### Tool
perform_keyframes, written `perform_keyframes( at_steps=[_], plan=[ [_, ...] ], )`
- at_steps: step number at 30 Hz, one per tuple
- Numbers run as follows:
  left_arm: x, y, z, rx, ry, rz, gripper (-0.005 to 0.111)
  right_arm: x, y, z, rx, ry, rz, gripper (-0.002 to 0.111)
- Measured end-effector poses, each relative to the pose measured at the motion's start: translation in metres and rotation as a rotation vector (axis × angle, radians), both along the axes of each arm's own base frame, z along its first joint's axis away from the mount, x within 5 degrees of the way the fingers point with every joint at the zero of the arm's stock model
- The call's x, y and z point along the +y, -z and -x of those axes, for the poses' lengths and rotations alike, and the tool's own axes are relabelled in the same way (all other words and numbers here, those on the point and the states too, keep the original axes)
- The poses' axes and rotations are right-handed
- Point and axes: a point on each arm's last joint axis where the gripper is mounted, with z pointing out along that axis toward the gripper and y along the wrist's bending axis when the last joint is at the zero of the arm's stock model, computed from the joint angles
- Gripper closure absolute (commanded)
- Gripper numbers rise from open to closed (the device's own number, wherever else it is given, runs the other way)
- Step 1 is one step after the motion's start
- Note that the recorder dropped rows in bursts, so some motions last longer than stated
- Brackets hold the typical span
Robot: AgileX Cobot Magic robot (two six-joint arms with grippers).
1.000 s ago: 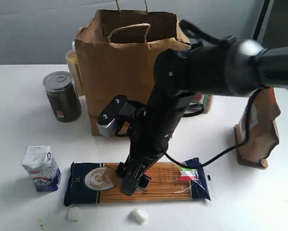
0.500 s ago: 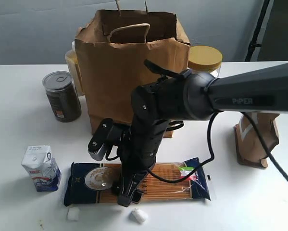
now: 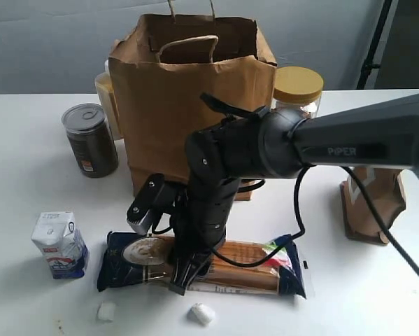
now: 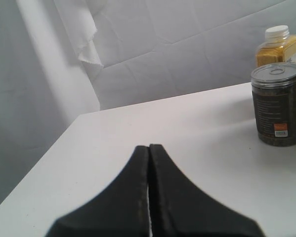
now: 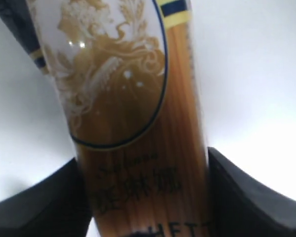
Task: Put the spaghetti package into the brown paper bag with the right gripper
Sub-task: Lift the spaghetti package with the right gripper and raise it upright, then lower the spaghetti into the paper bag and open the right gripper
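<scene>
Across the white table (image 3: pixel 27 140) the brown paper bag (image 3: pixel 174 112) stands tallest, upright at the far middle with its mouth open. Reaching in from the right, the black arm (image 3: pixel 265 143) bends down in front of it. The right gripper (image 3: pixel 187 274) is clamped across the spaghetti package (image 3: pixel 251 269) just beside the gold emblem (the right wrist view shows dark fingers (image 5: pixel 49 207) against both long edges of the pack). The package lies lengthwise on the near side, outside the bag; it rests on the table. The left gripper (image 4: pixel 148 148) has its fingers pressed together on nothing, over bare table. A brown pouch (image 3: pixel 373 199) stands at the right and a yellow-lidded jar (image 3: pixel 298 87) just right of the bag. A dark can (image 3: pixel 90 140) stands to the bag's left and a small carton (image 3: pixel 59 245) near the package's left end. Nearest of all lie a left white lump (image 3: pixel 108 311) and a right white lump (image 3: pixel 201 313).
</scene>
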Motion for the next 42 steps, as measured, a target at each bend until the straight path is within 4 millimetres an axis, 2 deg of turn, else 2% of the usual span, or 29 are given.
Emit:
perform_keyframes(
  at_steps=[6,9,10,15,21,24,25,26,27,31,35,37,39,40,41,42],
  plan=[
    [0.0,0.0,0.0,0.0,0.0,0.0,0.107,-0.002,-0.024,0.005,-0.019,0.035,-0.042,0.108],
    [0.0,0.0,0.0,0.0,0.0,0.0,0.107,-0.003,-0.052,0.01,-0.049,0.031,-0.102,0.108],
    [0.0,0.0,0.0,0.0,0.0,0.0,0.107,-0.004,-0.074,0.015,-0.071,0.032,-0.162,0.108],
    [0.0,0.0,0.0,0.0,0.0,0.0,0.107,-0.014,-0.131,0.025,-0.118,0.047,-0.312,0.108],
    [0.0,0.0,0.0,0.0,0.0,0.0,0.107,-0.036,-0.212,0.041,-0.167,0.106,-0.62,0.108],
    [0.0,0.0,0.0,0.0,0.0,0.0,0.107,-0.054,-0.258,0.051,-0.194,0.151,-0.831,0.108],
    [0.0,0.0,0.0,0.0,0.0,0.0,0.107,-0.063,-0.282,0.056,-0.211,0.181,-0.958,0.108],
    [0.0,0.0,0.0,0.0,0.0,0.0,0.107,-0.067,-0.291,0.058,-0.222,0.193,-1.01,0.108],
    [0.0,0.0,0.0,0.0,0.0,0.0,0.107,-0.077,-0.312,0.06,-0.258,0.229,-1.135,0.108],
    [0.0,0.0,0.0,0.0,0.0,0.0,0.107,-0.089,-0.348,0.053,-0.422,0.326,-1.422,0.108],
    [0.0,0.0,0.0,0.0,0.0,0.0,0.107,-0.089,-0.361,0.035,-0.621,0.422,-1.628,0.108],
    [0.0,0.0,0.0,0.0,0.0,0.0,0.107,-0.084,-0.354,0.015,-0.714,0.489,-1.66,0.108],
    [0.0,0.0,0.0,0.0,0.0,0.0,0.107,-0.078,-0.338,-0.009,-0.76,0.536,-1.612,0.108],
    [0.0,0.0,0.0,0.0,0.0,0.0,0.107,-0.071,-0.319,-0.03,-0.779,0.57,-1.553,0.108],
    [0.0,0.0,0.0,0.0,0.0,0.0,0.107,-0.068,-0.311,-0.039,-0.786,0.586,-1.528,0.108],
    [0.0,0.0,0.0,0.0,0.0,0.0,0.107,-0.062,-0.29,-0.057,-0.785,0.62,-1.474,0.108]
  ],
)
